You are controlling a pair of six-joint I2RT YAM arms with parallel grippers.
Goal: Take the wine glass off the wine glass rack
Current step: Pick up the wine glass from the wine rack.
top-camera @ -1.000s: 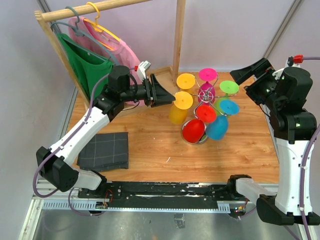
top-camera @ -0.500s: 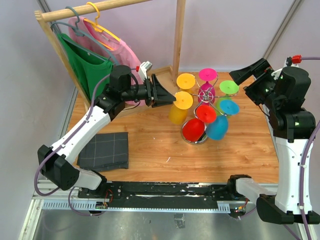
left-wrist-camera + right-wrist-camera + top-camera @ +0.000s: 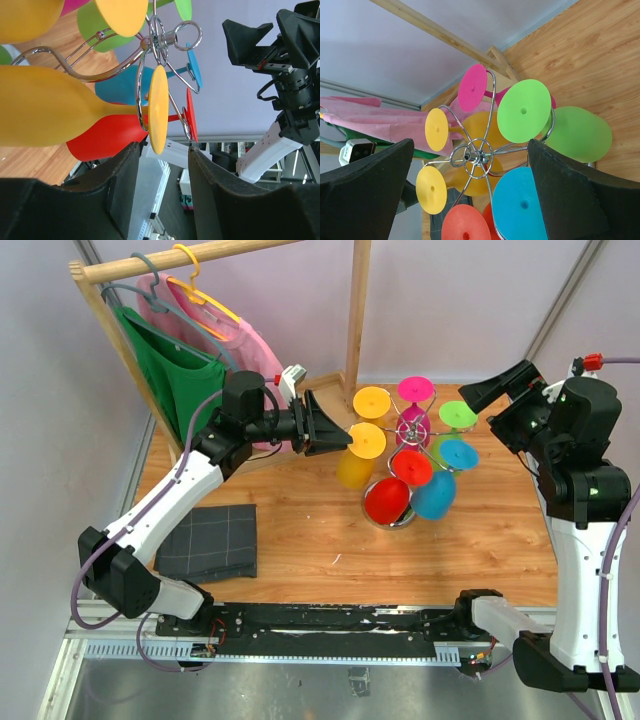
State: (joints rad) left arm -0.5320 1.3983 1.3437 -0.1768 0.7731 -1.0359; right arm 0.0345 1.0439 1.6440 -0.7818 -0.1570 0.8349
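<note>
The wine glass rack (image 3: pixel 412 428) is a chrome wire stand right of the table's middle, with coloured glasses hanging upside down from it. My left gripper (image 3: pixel 340 432) is level with the near yellow wine glass (image 3: pixel 353 468) and points at its foot (image 3: pixel 367 440). In the left wrist view the rim of that edge-on foot (image 3: pixel 158 107) dips just between the tips of my left gripper (image 3: pixel 162 147). The jaws are apart, with a gap on both sides. My right gripper (image 3: pixel 483 405) hovers wide open to the rack's right. In its wrist view it (image 3: pixel 470 145) frames the rack hub (image 3: pixel 477 157) and holds nothing.
Another yellow glass (image 3: pixel 371 401) and pink (image 3: pixel 416 390), green (image 3: pixel 458 416), blue (image 3: pixel 437 492) and red (image 3: pixel 388 502) ones crowd the rack. A wooden clothes rack (image 3: pixel 357 310) with green and pink garments (image 3: pixel 190 365) stands behind the left arm. A folded dark cloth (image 3: pixel 208 540) lies front left.
My left gripper's jaws have narrowed a little and its tips have stayed in place by the yellow foot. The right arm has barely moved.
</note>
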